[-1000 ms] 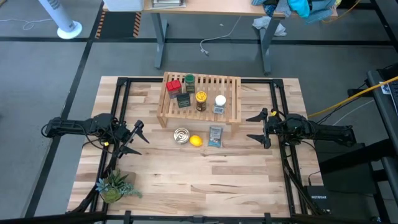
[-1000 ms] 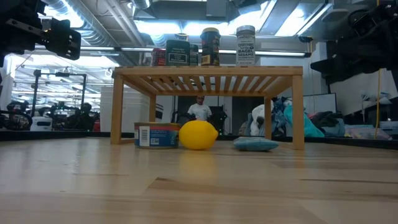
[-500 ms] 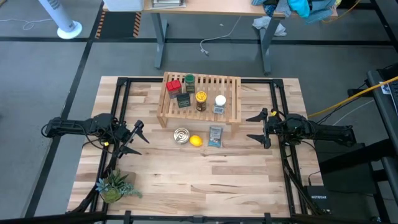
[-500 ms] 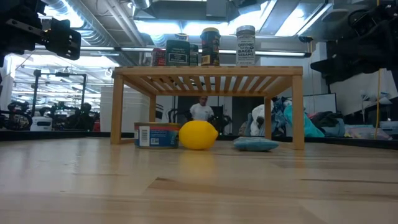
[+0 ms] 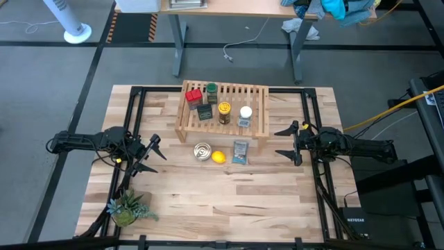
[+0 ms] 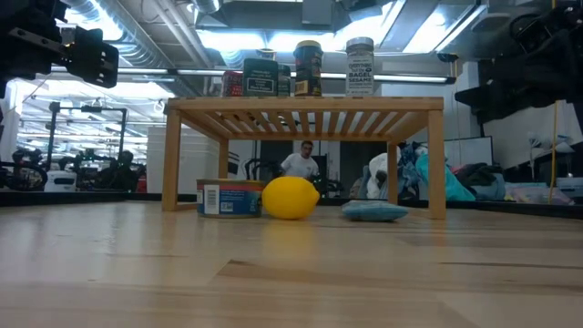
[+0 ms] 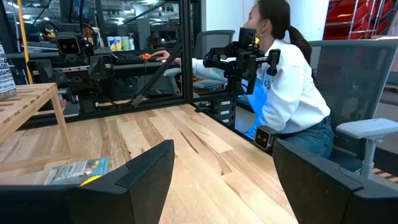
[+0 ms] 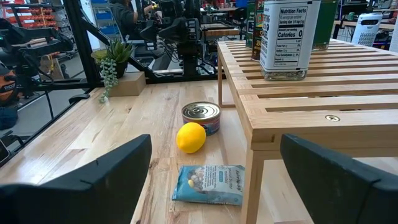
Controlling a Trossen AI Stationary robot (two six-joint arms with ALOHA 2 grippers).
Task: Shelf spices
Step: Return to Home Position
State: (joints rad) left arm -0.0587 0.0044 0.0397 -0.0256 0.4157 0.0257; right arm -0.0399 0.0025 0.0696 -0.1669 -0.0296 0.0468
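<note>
The shelf (image 5: 258,111), a low light-wood slatted rack, stands on its legs at the table's far middle. Five spices stand upright on its slatted top: a red tin (image 5: 194,95), a green-lidded jar (image 5: 211,89), a dark grey tin (image 5: 205,112), a yellow-lidded jar (image 5: 224,111) and a white-lidded jar (image 5: 245,114). My left gripper (image 5: 154,154) hovers open near the table's left edge, pointing level toward the middle. My right gripper (image 5: 283,143) hovers open near the right edge, facing the shelf's end (image 8: 292,118). Neither has anything between its fingers.
In front of the shelf lie a silver round tin (image 5: 202,151), a lemon (image 5: 218,157) and a flat blue packet (image 5: 240,152). A small potted plant (image 5: 127,207) stands at the near left corner. A person (image 7: 280,81) sits beyond the table's right side.
Both arms and all things on the table have kept still. In the low view, a person far behind the shelf has shifted a little to the right.
</note>
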